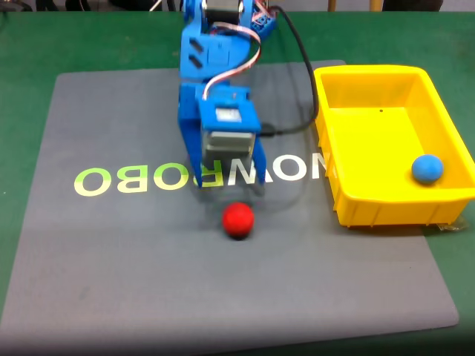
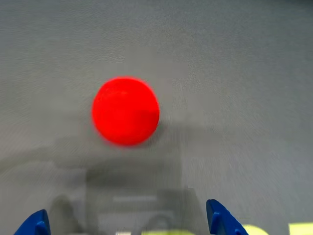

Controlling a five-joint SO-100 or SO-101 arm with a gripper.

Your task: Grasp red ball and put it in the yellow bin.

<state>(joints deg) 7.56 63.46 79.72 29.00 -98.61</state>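
Observation:
The red ball rests on the grey mat, just in front of the blue arm, which leans over the mat's middle. In the wrist view the red ball lies ahead of my gripper and a little left of centre. Both blue fingertips poke in from the bottom edge, wide apart, with nothing between them, so the gripper is open and above the mat, short of the ball. The yellow bin stands at the right edge of the mat, several ball-widths from the red ball.
A blue ball lies inside the bin near its right wall. A black cable runs from the arm's base toward the bin's left wall. Yellow-green lettering crosses the mat. Green table surface surrounds the mat.

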